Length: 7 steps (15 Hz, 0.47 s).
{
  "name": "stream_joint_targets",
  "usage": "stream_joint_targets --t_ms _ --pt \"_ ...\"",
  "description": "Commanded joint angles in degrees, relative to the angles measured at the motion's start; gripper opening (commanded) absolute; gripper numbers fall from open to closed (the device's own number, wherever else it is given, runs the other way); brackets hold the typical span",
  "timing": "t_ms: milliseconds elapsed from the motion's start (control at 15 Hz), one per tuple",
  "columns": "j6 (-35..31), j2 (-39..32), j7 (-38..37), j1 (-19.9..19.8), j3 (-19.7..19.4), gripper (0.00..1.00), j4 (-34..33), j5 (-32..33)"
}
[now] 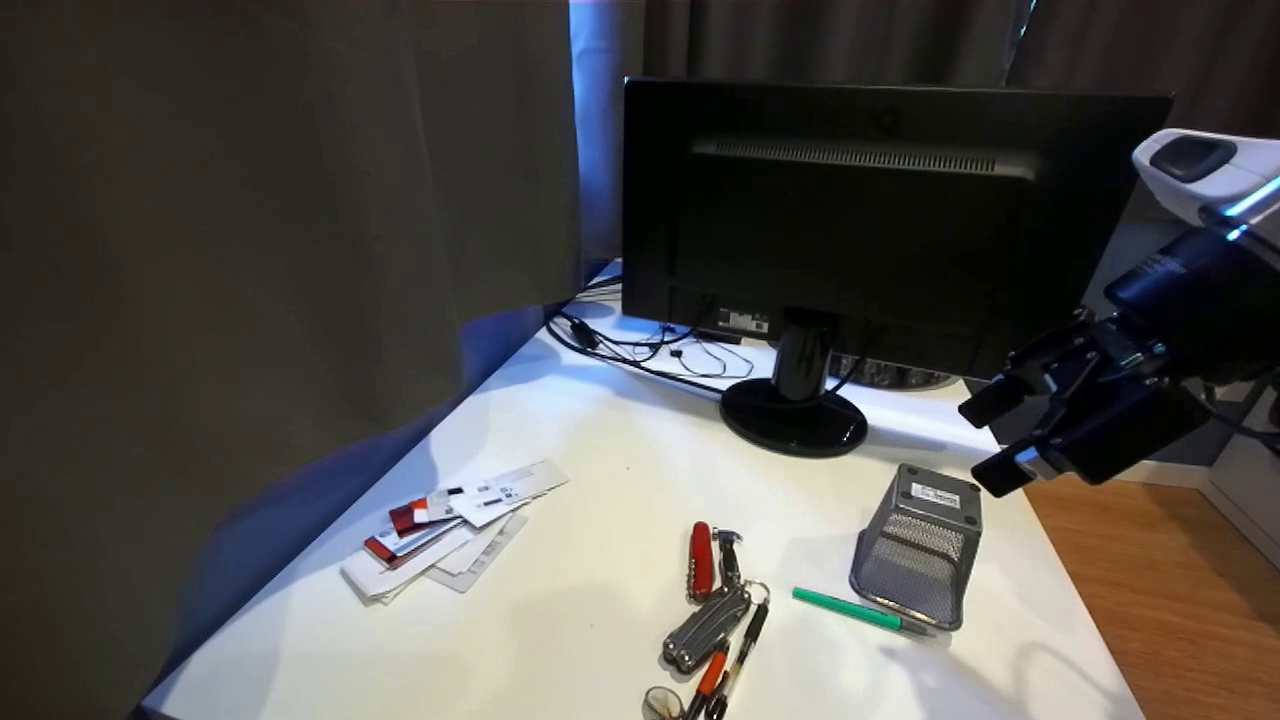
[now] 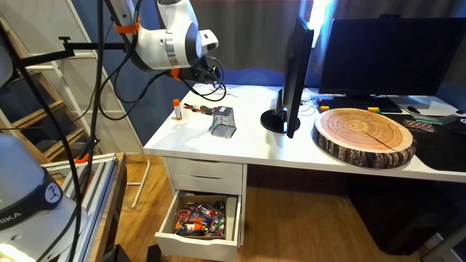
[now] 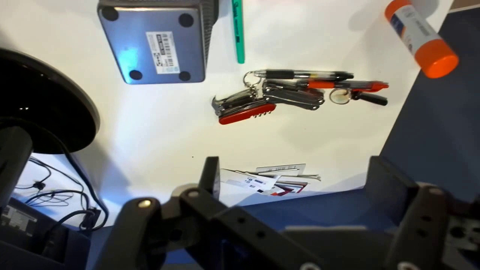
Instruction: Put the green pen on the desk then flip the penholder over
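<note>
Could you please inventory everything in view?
desk: one, white, centre
penholder: one, grey, upside down on desk
green pen: one, green, on desk beside penholder
glue stick: one, orange/white, on desk
pens: two, black/orange, on desk
pocket tools: several, red/grey, beside pens
papers: several, mostly white, on desk
monitors: two, black, on desk
wood slab: one, brown, on desk
open drawer: one, white, below desk, holding stationery
curtains: several, dark, behind desk
arm: one, white, over desk
gripper: one, black, open above desk
</note>
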<state>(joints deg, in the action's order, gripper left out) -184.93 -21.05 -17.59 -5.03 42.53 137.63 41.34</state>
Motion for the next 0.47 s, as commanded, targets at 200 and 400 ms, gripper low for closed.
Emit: stream_joint_targets --t_ms 200,400 --pt "9.5 -0.3 5.9 -15.7 19.4 1.00 1.7 -1.0" --pt "9.9 -0.4 5.4 -15.7 19.6 1.00 1.3 0.0"
